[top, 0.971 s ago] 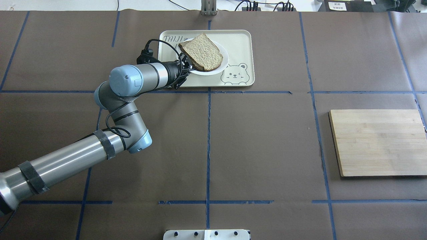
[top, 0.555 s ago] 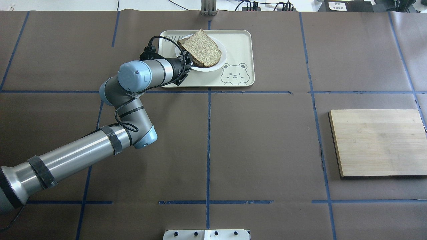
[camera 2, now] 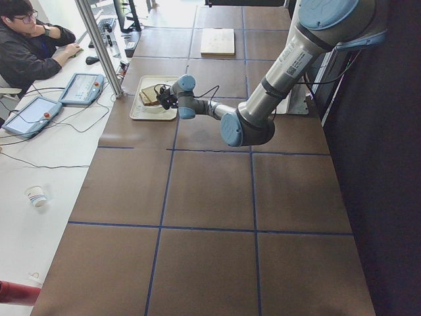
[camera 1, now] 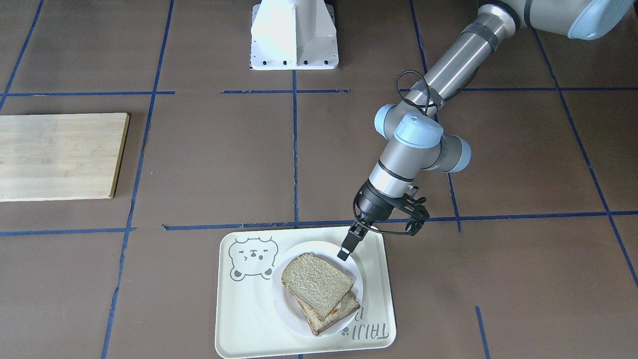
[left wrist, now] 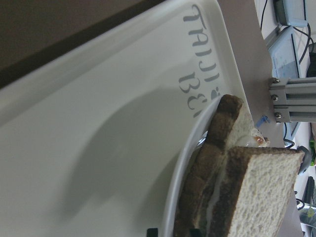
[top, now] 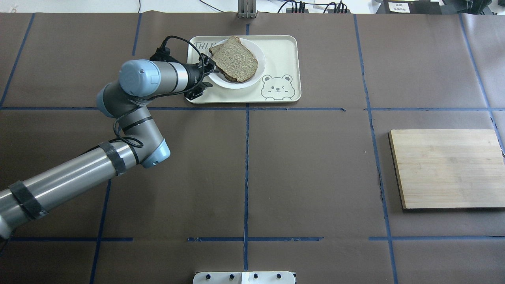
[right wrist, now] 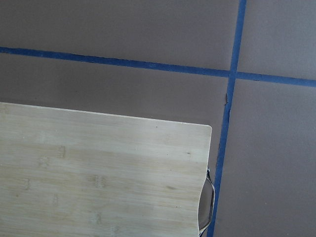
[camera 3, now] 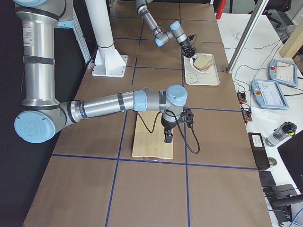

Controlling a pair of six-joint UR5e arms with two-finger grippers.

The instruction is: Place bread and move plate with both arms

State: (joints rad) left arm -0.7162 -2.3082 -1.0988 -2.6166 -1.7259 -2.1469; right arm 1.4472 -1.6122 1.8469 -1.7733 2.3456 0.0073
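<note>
The plain bread slice (top: 236, 59) lies on top of another slice that shows some egg (camera 1: 344, 309). Both are on the small white plate (top: 238, 85), which sits at the far left of the bear tray (top: 280, 51). My left gripper (top: 212, 70) is opening at the plate's left rim. The front view shows its finger (camera 1: 345, 251) over the rim (camera 1: 319, 248). The left wrist view shows the rim (left wrist: 190, 148) and bread (left wrist: 256, 197) close up. My right gripper (camera 3: 168, 138) hangs over the wooden board; I cannot tell if it is open or shut.
A wooden cutting board (top: 446, 169) lies at the right of the table; its corner shows in the right wrist view (right wrist: 98, 173). The white base block (camera 1: 294, 35) stands at the robot's side. An operator (camera 2: 29, 46) sits beyond the table's far edge.
The plate with the bread has moved toward the tray's far left corner, off the bear drawing. My left arm has drawn back to the left with it.
</note>
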